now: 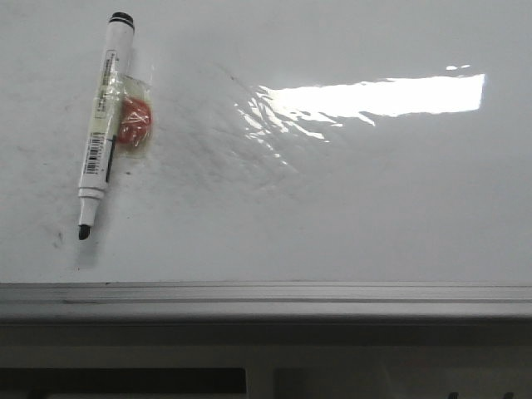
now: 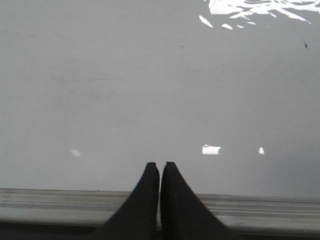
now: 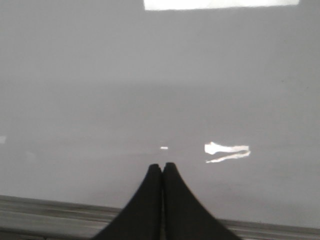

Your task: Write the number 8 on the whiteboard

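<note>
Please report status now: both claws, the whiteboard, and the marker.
Left claw shut, empty. Right claw shut, empty. Whiteboard blank, no 8 yet. Marker uncapped, lying on board at left, untouched; nothing blocks it.

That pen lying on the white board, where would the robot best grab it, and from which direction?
Probably from straight above, fingers closing across the white barrel of the marker, just tip-side of the taped orange lump. It lies flat on the whiteboard, cap end far, uncapped black tip near, so the barrel's long sides are exposed. The lump clings to the barrel's right side, so it is better avoided. Both grippers, left and right, are shut and would need opening first.
</note>
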`<move>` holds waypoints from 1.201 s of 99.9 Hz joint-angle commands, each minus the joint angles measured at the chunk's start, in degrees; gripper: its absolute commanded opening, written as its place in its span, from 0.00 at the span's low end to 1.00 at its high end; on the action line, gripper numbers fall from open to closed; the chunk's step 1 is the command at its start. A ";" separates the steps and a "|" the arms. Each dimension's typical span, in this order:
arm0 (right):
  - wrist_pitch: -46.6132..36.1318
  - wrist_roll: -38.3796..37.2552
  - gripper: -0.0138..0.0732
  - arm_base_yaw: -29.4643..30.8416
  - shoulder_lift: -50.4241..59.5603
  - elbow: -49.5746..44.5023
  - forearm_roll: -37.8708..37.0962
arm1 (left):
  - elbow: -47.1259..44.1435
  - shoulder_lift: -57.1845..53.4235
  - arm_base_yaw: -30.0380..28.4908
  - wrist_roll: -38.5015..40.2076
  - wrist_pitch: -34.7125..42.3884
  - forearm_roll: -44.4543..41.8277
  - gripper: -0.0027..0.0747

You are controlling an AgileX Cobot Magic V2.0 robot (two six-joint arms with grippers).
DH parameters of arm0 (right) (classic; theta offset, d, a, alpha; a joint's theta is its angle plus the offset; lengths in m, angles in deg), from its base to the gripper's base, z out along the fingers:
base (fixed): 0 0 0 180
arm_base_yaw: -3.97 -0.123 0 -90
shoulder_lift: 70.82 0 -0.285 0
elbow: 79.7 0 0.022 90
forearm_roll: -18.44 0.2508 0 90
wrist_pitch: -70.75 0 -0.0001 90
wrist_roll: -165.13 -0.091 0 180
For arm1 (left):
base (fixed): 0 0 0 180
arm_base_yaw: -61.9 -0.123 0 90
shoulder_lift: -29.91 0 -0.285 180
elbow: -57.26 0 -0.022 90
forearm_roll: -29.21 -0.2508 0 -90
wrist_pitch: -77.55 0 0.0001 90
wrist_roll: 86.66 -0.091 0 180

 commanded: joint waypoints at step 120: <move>-6.13 0.44 0.09 0.40 1.31 -0.75 -0.68 | -2.25 -1.59 0.47 0.14 6.80 -1.52 0.01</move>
